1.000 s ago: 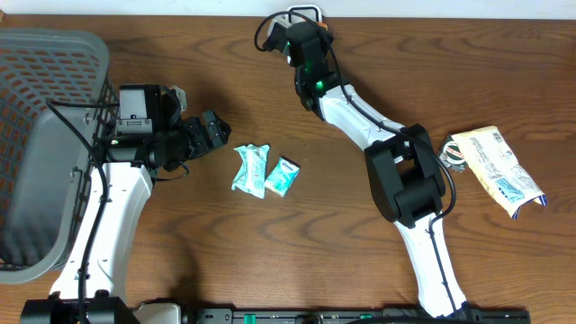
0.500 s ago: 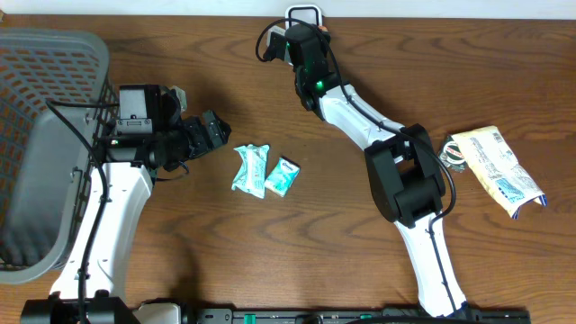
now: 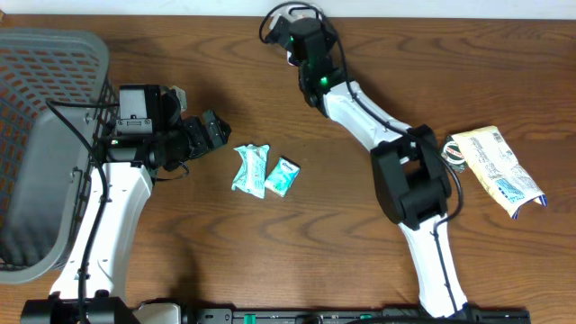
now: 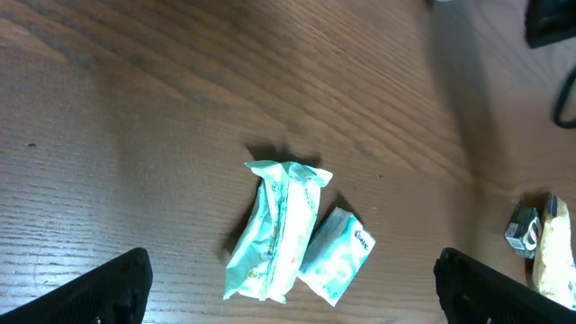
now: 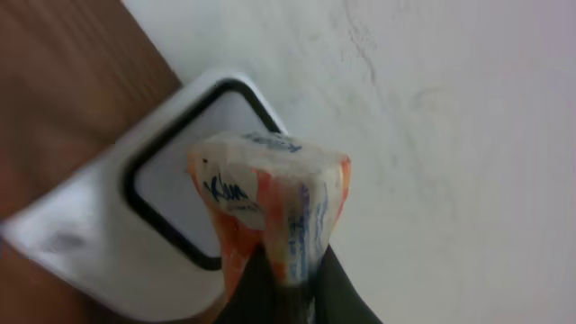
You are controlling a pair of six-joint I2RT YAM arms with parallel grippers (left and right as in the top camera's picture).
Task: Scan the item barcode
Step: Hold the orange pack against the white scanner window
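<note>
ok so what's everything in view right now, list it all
table: one, brown wood, under everything
basket: one, grey mesh, far left of the table
teal packets: at least two, teal and white, touching, table centre
bag: one, yellow-white with blue print, right side of the table
scanner: one, white with a black-framed window, back edge of the table
orange packet: one, orange and white, held before the scanner window
left gripper: one, black, jaws open, beside the teal packets
right gripper: one, black, jaws shut on the orange packet

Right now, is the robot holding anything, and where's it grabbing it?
The right gripper pinches an orange-and-white packet by one end. The left gripper is open, holding nothing.
</note>
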